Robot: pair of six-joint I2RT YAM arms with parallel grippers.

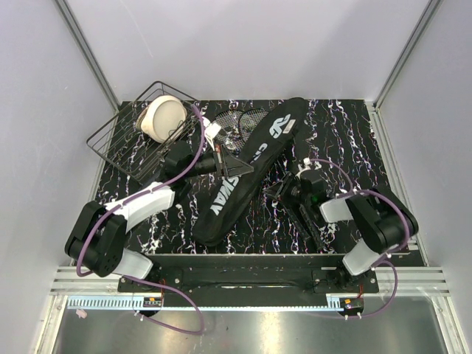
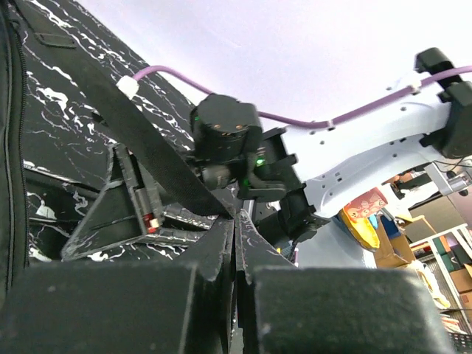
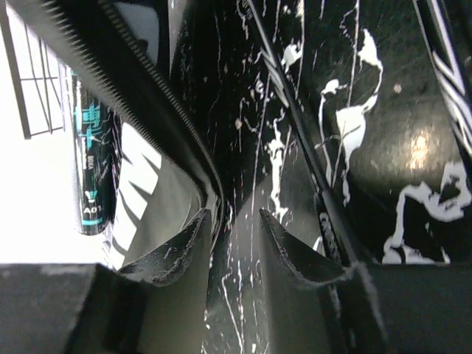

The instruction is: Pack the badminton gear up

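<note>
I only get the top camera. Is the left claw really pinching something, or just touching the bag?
Observer: The left wrist view shows the left gripper shut on a black strap.
Operator: What about the right claw?
Observer: The right wrist view shows the right gripper open, gripping nothing.
Operator: I can't find the shuttle tube!
Observer: The right wrist view shows the shuttle tube, black with teal letters, past the racket bag and its zip.
</note>
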